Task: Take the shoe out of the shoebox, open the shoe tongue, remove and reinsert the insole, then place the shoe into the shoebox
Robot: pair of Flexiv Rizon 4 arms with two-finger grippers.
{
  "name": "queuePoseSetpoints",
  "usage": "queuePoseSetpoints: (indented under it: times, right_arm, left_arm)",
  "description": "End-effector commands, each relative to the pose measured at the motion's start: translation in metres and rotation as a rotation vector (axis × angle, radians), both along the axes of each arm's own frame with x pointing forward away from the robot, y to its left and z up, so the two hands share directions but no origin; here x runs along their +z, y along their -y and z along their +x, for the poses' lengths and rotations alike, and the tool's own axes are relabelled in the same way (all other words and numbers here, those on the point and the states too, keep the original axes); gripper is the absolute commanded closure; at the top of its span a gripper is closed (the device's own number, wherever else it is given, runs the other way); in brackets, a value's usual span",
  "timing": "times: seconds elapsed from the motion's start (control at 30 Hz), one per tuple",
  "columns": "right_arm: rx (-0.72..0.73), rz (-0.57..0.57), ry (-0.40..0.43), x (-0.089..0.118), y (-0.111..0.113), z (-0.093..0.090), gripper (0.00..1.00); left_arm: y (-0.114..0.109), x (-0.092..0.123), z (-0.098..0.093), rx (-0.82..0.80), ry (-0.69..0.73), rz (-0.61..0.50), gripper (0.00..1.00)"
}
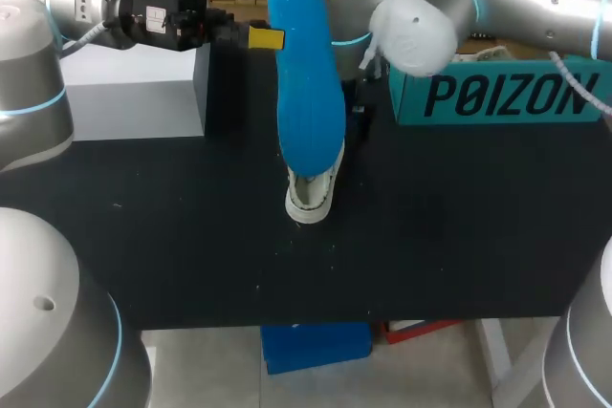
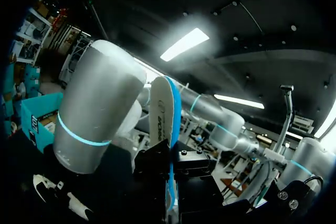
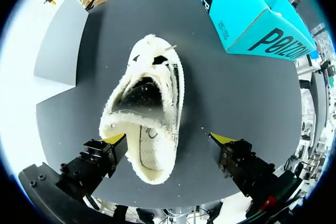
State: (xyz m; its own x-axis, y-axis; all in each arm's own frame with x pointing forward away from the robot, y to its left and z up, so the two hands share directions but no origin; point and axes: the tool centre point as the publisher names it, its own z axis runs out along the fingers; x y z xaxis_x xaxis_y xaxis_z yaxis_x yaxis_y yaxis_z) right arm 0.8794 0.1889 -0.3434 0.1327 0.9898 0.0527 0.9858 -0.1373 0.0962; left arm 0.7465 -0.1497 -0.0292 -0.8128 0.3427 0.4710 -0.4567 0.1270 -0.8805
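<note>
**1. Insole** (image 1: 308, 83): blue on 1 face, white on the other. It is held upright in the air over the far middle of the worktop (image 1: 172, 236), with its lower end above the shoe.

**Left hand** (image 1: 251, 37): comes in level from the far left. In the left wrist view the left hand (image 2: 172, 163) has its 2 fingers pressed onto the insole (image 2: 159, 114), 1 on each face, pinching it near 1 end.

**2. Shoe** (image 1: 314, 193): cream-white with dark patches. It stands on its sole at the middle of the worktop, mouth open and facing up.

**Right hand** (image 3: 168, 141): hangs directly above the shoe (image 3: 149, 103), fingers spread wide and gripping nothing. 1 end of the shoe lies between the 2 yellow tips. 1 finger (image 3: 102, 158) is just beside the shoe's side, and contact cannot be told. The other finger (image 3: 239, 161) stands clear of it.

**3. Shoebox** (image 1: 507, 97): teal, at the far right of the worktop, well apart from the shoe and to the right of it.

**4. Pale box** (image 1: 134, 107): grey-white, at the far left of the worktop, below the left hand's arm.
</note>
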Motion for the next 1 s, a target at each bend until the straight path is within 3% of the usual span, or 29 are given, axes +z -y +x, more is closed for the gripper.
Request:
queuePoseSetpoints:
  times: [0.03, 0.23, 0.33, 1.0]
  right_arm:
    - [0.068, 0.261, 0.025, 0.017, 0.022, -0.008, 0.0]
    - [0.147, 0.46, 0.035, 0.037, 0.022, -0.009, 0.0]
    - [0.14, 0.503, 0.06, 0.048, 0.024, -0.009, 0.0]
    - [0.14, 0.503, 0.06, 0.048, 0.024, -0.009, 0.0]
  left_arm:
    - [0.001, -0.001, -0.001, 0.003, 0.001, 0.0, 1.0]
    - [0.001, -0.001, -0.001, 0.003, 0.001, 0.0, 1.0]
    - [0.001, -0.001, -0.001, 0.003, 0.001, 0.0, 1.0]
    - [0.001, -0.001, -0.001, 0.003, 0.001, 0.0, 1.0]
